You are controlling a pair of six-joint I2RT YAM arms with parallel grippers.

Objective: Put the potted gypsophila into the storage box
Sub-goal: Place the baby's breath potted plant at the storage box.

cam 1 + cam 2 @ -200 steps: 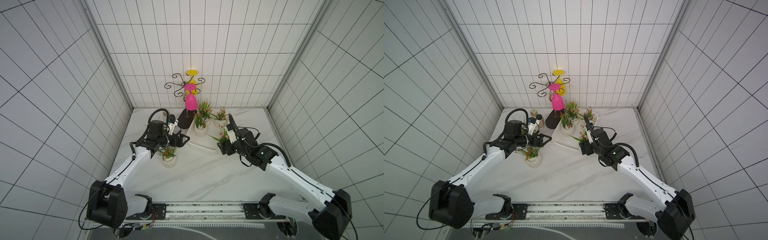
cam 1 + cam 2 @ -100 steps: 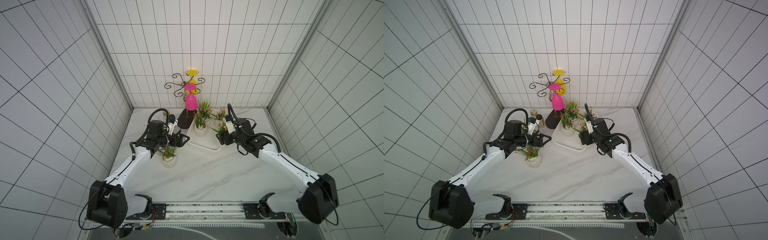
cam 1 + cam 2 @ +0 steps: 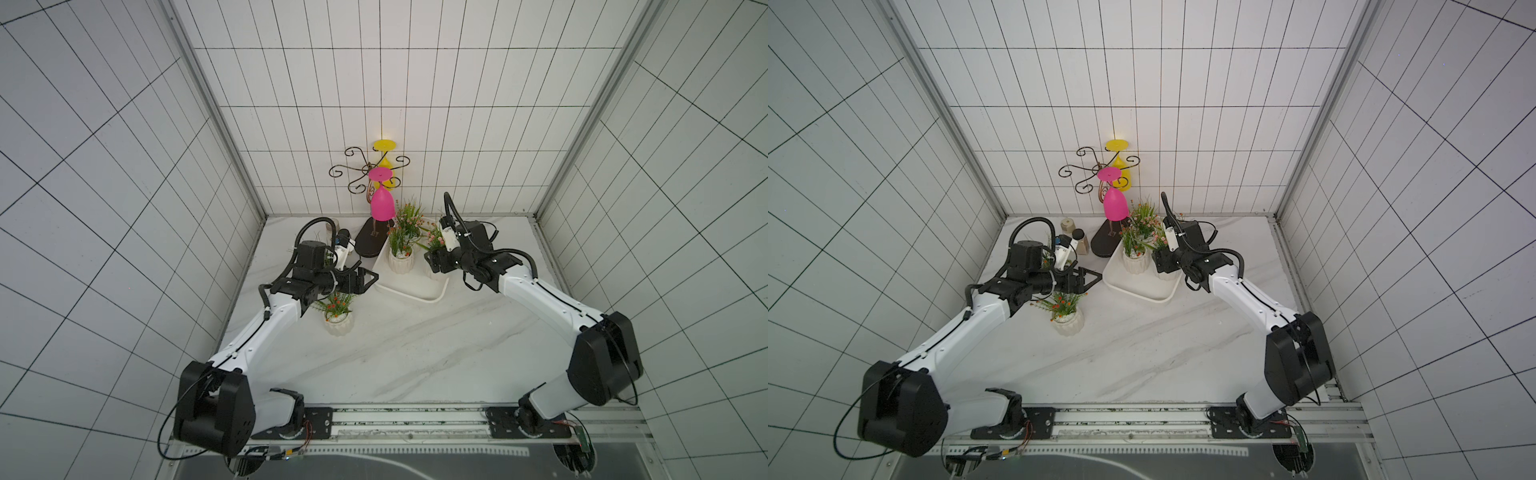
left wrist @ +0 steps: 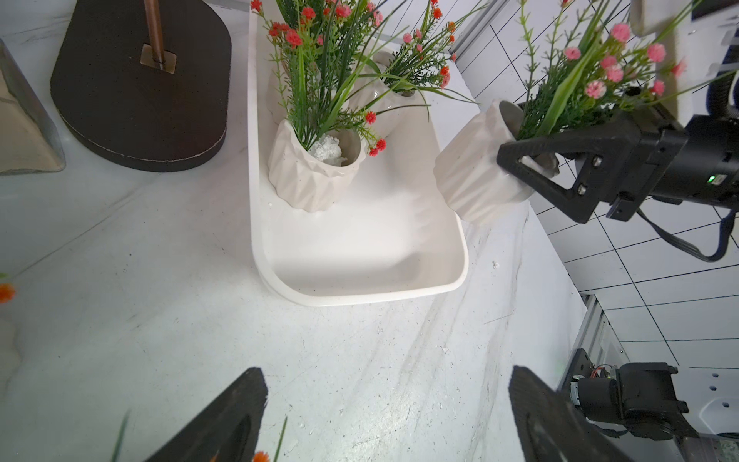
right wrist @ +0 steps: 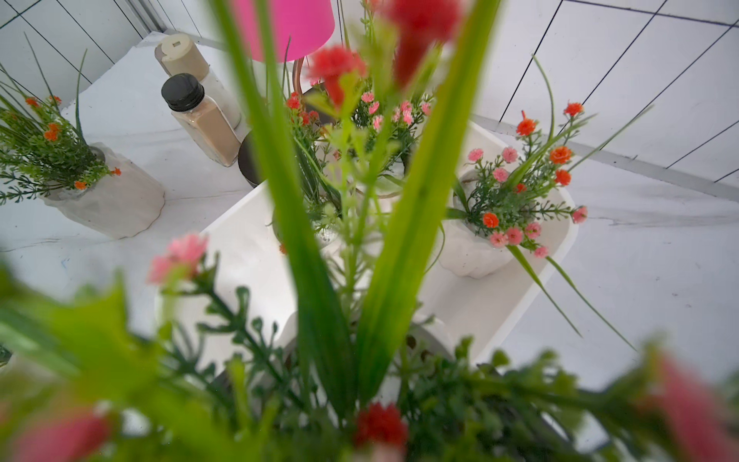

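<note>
The storage box (image 3: pixel 430 297) (image 3: pixel 1142 294) (image 4: pixel 360 297) is a shallow white tub at the back middle of the table. My right gripper (image 3: pixel 434 259) (image 3: pixel 1160 262) is shut on the rim of a potted gypsophila (image 4: pixel 472 184) with pink flowers. That white ribbed pot hangs tilted just above the box's right rim. In the right wrist view its foliage (image 5: pixel 340 280) hides the jaws. Other potted plants (image 4: pixel 316 176) (image 3: pixel 401 262) stand in the box's far half. A pot with orange flowers (image 3: pixel 338 326) (image 3: pixel 1068 322) (image 5: pixel 108 200) stands on the table. Just behind it, my left gripper (image 3: pixel 368 277) (image 4: pixel 388 384) hovers open and empty.
A wire glass rack on a dark oval base (image 3: pixel 370 245) (image 4: pixel 140 92) stands to the left of the box, with a pink glass (image 3: pixel 382 204) and a yellow one hung on it. Two small bottles (image 3: pixel 1080 244) (image 5: pixel 204 124) stand at the back left. Tiled walls close three sides.
My right arm has carried the pink-flowered pot back and to the left, from in front of the box's right corner to above its right rim. The left arm has stayed put.
</note>
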